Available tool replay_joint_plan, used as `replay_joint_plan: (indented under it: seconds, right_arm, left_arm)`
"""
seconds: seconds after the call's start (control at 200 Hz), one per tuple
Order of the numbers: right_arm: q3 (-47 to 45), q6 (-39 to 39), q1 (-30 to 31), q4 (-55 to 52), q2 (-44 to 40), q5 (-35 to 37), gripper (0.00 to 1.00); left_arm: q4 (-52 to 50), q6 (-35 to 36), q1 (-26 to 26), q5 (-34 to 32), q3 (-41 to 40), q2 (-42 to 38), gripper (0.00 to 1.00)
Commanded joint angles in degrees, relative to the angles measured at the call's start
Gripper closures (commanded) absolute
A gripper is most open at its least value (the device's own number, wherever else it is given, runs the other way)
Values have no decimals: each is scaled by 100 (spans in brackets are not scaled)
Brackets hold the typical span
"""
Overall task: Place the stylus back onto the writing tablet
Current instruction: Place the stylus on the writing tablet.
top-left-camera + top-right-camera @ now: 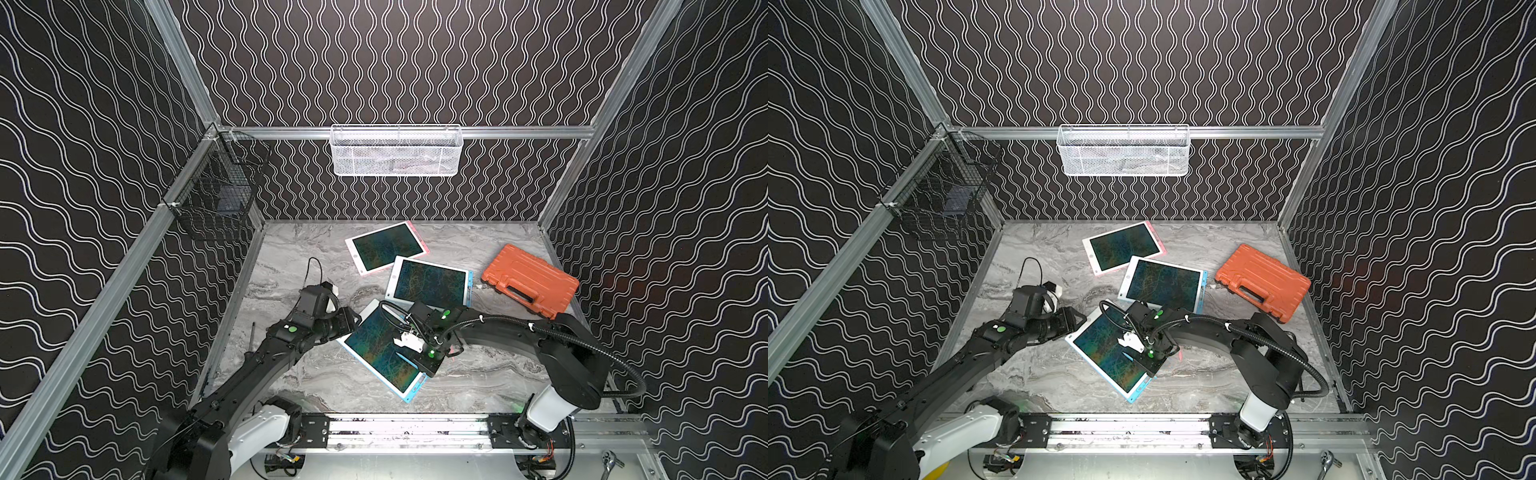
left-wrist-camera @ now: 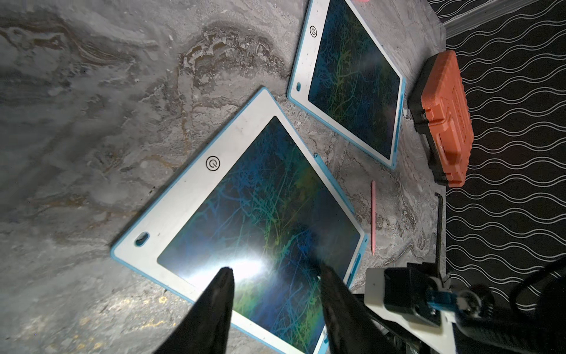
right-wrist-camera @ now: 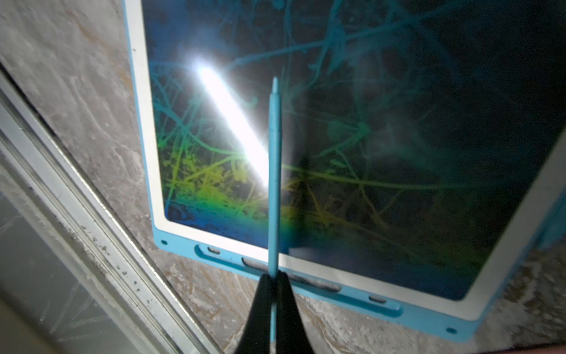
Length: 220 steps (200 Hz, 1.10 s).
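Wide view first: the marble table [image 1: 316,382] carries three writing tablets. There's a pink-edged tablet [image 1: 384,247] at the back, a second blue-edged tablet [image 1: 430,282] mid-table, and the nearest tablet [image 1: 374,345], blue-rimmed too, lying askew between the two arms, with an orange case [image 1: 530,280] off to the right. Down to the arms: the left gripper [image 2: 275,269] hangs over the nearest tablet's screen, jaws about halfway apart and nothing between them. The right gripper [image 3: 273,277] is pinched tight on the tail end of the blue stylus [image 3: 274,171], and that pen sticks straight out across the screen, tip well in over the scribbles. Whether the tip touches the surface I cannot tell. There's the target, I'd say: the storage groove [image 3: 346,292] along the tablet's blue edge, right under the fingertips, crossed by the pen rather than lined up with it. A pink stylus [image 2: 373,217] lies loose on the marble beside the tablet, and by its colour it isn't ours. Handling, as I read it: a thin, stiff, very light plastic rod, smooth enough to swivel in a two-finger pinch, and held at its very end it makes a long lever. A hold nearer mid-shaft would steady it for pressing into the groove. The tablet looks light enough to skate on that slick marble, so a bracing left arm may help.
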Motion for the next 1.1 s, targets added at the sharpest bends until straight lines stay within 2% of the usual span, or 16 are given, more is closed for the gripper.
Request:
replay_joint_plan:
  seconds: [0.0, 0.25, 0.53, 0.651, 0.746, 0.796, 0.861, 0.966, 1.011, 1.096]
  right_arm:
    - [15, -110, 7, 14, 65, 132, 100]
    - [5, -117, 5, 28, 144, 277, 100]
    - [50, -33, 5, -62, 83, 592, 78]
    - [192, 55, -3, -178, 0, 859, 73]
    - [610, 422, -80, -504, -137, 1159, 71]
    - [891, 834, -236, -662, -290, 845, 71]
    - [1076, 1614, -507, -693, -602, 4, 71]
    - [514, 2942, -879, -39, -1315, -1434, 71]
    - [175, 3292, -886, 261, -1581, -1685, 71]
    - [-380, 3556, -864, 387, -1863, -1728, 72]
  left_arm:
    - [-60, 274, 16, -159, 115, 3, 49]
    - [-433, 634, 14, -542, 414, 9, 49]
    - [-236, 725, 14, -181, 491, 338, 49]
    - [-226, 859, 14, 0, 559, 525, 49]
    - [-286, 1097, -76, 190, 785, 839, 50]
    - [-390, 1237, -231, 214, 983, 1071, 53]
    - [-498, 1411, -501, 203, 1280, 1421, 58]
    - [-618, 1519, -880, 238, 1733, 2054, 72]
    - [-607, 1504, -1036, 277, 1843, 2247, 80]
    - [-565, 1409, -1307, 303, 1941, 2489, 90]
